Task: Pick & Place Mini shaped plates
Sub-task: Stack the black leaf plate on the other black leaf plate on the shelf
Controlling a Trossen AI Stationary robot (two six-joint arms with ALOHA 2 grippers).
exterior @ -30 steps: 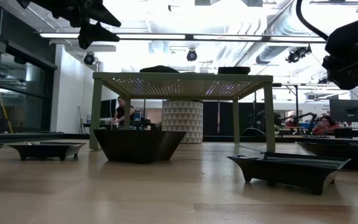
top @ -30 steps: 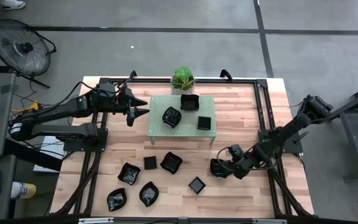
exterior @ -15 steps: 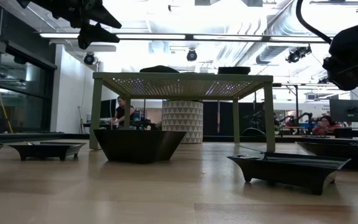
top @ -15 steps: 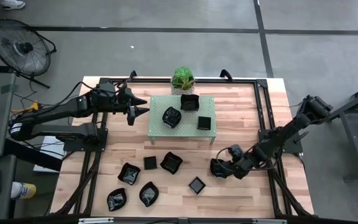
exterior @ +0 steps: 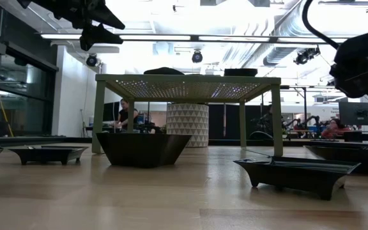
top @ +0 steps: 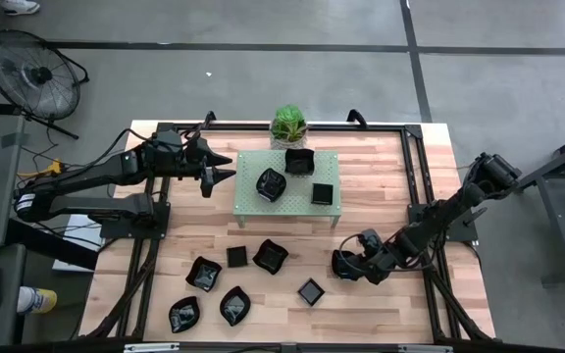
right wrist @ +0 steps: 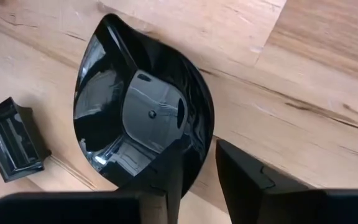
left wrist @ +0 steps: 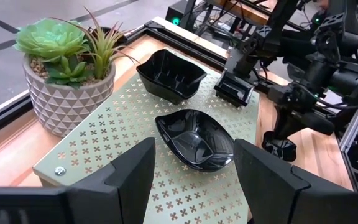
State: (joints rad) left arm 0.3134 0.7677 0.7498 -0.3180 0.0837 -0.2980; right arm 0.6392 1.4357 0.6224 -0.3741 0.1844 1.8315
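Observation:
Several glossy black mini shaped plates lie on the wooden table point(top: 381, 167), among them a square one point(top: 310, 291) and a leaf-like one point(top: 234, 305). Three more sit on the pale green perforated rack point(top: 292, 196). My right gripper point(top: 342, 265) points steeply down at a teardrop-shaped plate point(right wrist: 135, 118) that lies flat on the wood; it is only slightly open, and its fingers stand on either side of the plate's rim. My left gripper point(top: 226, 167) hovers open beside the rack's left end, above table height, with nothing between its fingers point(left wrist: 194, 148). My right gripper point(right wrist: 199, 142) comes from above, slanting down, with one finger point(right wrist: 169, 165) inside the plate's hollow and the other point(right wrist: 241, 177) outside over the wood. The rounded rim point(right wrist: 202, 134) lies in the gap. I cannot tell whether either finger touches it.
A potted green plant point(top: 288, 125) stands at the rack's far side. A small square plate point(right wrist: 8, 146) lies close to the teardrop one. Black frame rails run along the table's edges point(top: 415, 196). Bare wood lies right of the rack.

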